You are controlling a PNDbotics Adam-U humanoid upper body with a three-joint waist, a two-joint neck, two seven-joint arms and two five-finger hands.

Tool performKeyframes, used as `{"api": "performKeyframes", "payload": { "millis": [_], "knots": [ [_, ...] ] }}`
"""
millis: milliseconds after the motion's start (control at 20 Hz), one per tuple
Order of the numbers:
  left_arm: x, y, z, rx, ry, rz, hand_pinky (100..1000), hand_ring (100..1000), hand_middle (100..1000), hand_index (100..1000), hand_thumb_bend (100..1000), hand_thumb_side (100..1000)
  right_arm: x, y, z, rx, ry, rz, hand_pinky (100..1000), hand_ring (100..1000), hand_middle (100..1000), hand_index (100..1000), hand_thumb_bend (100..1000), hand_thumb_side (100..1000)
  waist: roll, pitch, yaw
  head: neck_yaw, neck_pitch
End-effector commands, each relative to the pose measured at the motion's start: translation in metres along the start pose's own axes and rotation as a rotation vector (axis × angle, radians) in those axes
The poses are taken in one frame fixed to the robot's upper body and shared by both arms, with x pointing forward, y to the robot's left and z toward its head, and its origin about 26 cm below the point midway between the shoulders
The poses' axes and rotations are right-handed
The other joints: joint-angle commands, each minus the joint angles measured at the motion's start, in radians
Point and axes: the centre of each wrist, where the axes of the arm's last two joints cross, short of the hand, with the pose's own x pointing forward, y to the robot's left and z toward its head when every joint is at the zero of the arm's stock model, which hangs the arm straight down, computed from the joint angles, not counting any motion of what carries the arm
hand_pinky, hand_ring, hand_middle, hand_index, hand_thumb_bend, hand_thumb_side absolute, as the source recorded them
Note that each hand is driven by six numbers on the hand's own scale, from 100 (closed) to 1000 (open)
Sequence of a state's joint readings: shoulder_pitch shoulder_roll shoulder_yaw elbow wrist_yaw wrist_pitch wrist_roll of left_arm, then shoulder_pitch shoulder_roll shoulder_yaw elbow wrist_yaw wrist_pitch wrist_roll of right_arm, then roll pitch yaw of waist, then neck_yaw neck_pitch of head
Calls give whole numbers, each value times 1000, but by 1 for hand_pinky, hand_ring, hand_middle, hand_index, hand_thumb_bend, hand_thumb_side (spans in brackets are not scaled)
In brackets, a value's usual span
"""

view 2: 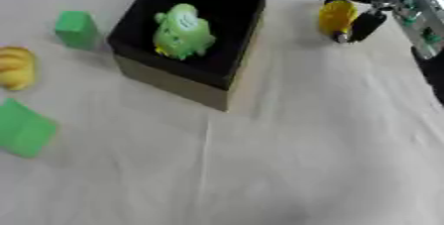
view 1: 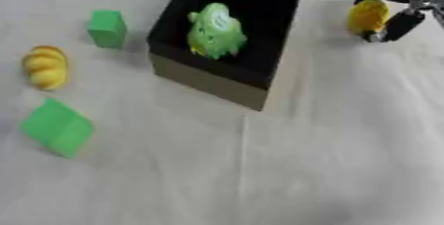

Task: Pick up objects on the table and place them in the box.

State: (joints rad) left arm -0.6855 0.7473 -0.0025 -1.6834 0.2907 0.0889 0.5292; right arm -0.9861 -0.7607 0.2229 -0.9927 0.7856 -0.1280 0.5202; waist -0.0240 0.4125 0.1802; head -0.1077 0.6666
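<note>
- The yellow object [view 2: 336, 17] is rounded and bumpy, perhaps a toy fruit; it sits at the far right, beside the box.
- The right hand [view 2: 362, 6] curls its black fingers round it.
- The box [view 1: 260, 78] is black inside with tan walls and holds a green toy [view 1: 215, 30].
- Left of the box lie a small green block [view 1: 107, 28], a yellow ridged toy [view 1: 45, 66] and a larger green block [view 1: 57, 127].

I see both eye views soft and blurry — even, diffuse bright light, faint shadow beside the box [view 1: 208, 78], no glare.
</note>
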Motion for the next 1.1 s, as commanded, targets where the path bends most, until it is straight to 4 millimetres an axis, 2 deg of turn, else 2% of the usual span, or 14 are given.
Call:
{"api": "performKeyframes", "payload": {
  "millis": [50, 150, 200, 250, 500, 700, 850, 1100],
  "knots": [
    [11, 4, -6, 3, -37, -4, 779, 874, 776, 927, 397, 577, -5, -12, 5, -33, 20, 11, 882, 886, 688, 775, 233, 100, 13, -8, 2, -3, -2],
    [11, 4, -6, 0, -37, -4, 779, 875, 776, 926, 396, 578, -5, -11, 5, -37, 17, 4, 867, 846, 622, 718, 152, 100, 12, -9, 2, -4, 0],
    [11, 4, -6, -1, -37, -4, 779, 875, 776, 926, 396, 578, -4, -11, 4, -39, 15, 2, 867, 846, 622, 718, 152, 100, 12, -9, 1, -4, 0],
    [11, 4, -6, -2, -36, -4, 779, 875, 776, 925, 394, 579, -4, -11, 4, -43, 11, 0, 856, 828, 589, 682, 100, 100, 12, -10, 1, -4, 1],
    [11, 3, -5, -7, -35, -3, 779, 876, 777, 924, 391, 581, 0, -14, 5, -95, -4, -2, 830, 783, 540, 629, 100, 100, 11, -14, -1, -5, 7],
    [10, 3, -5, -9, -33, -7, 779, 877, 777, 924, 389, 580, 9, -25, 9, -167, -31, 17, 827, 776, 530, 619, 100, 100, 9, -24, -6, -3, 16],
    [10, 4, -5, -12, -34, -10, 779, 877, 778, 924, 388, 580, 26, -44, 17, -230, -93, 39, 829, 771, 528, 618, 100, 100, 7, -34, -9, -1, 23],
    [9, 4, -4, -18, -31, -15, 779, 877, 776, 925, 388, 579, 69, -81, 41, -309, -246, 64, 830, 754, 530, 621, 100, 100, 2, -51, -17, 3, 36]
  ]
}}
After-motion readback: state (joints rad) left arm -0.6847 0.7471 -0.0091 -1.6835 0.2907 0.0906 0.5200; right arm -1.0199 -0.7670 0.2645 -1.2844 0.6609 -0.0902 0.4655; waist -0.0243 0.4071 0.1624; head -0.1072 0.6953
